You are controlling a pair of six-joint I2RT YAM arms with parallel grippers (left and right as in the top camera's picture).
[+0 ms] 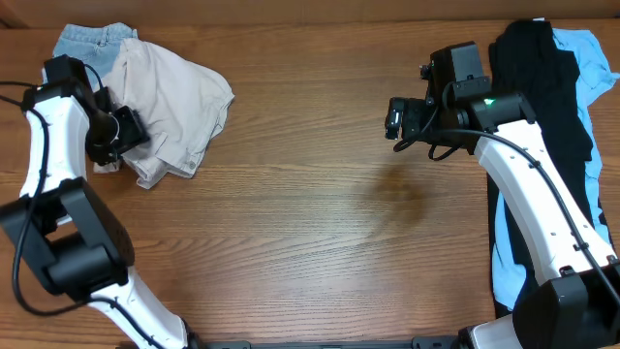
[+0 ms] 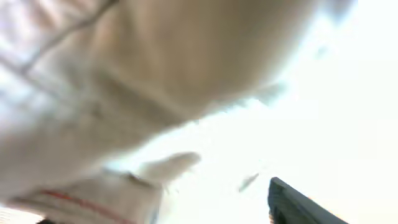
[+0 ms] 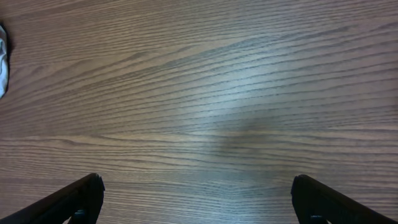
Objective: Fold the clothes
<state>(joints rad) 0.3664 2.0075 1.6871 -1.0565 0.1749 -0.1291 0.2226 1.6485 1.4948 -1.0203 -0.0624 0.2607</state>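
Note:
The clothes, pale beige shorts (image 1: 174,102), lie crumpled in a heap at the table's far left. My left gripper (image 1: 122,136) sits at the heap's left edge, against the cloth. Blurred beige fabric (image 2: 124,81) fills most of the left wrist view and hides one finger. The other dark finger (image 2: 301,204) stands far out to the right, so the jaws are apart with nothing pinched between them. My right gripper (image 1: 395,121) hovers open over bare wood (image 3: 199,93) right of centre, its fingertips (image 3: 81,196) wide apart.
Faded denim shorts (image 1: 89,41) lie partly under the beige heap at the back left. Black (image 1: 538,107) and sky-blue (image 1: 591,68) garments are draped along the right edge beside the right arm. A pale bit of cloth (image 3: 3,62) shows at the right wrist view's left edge.

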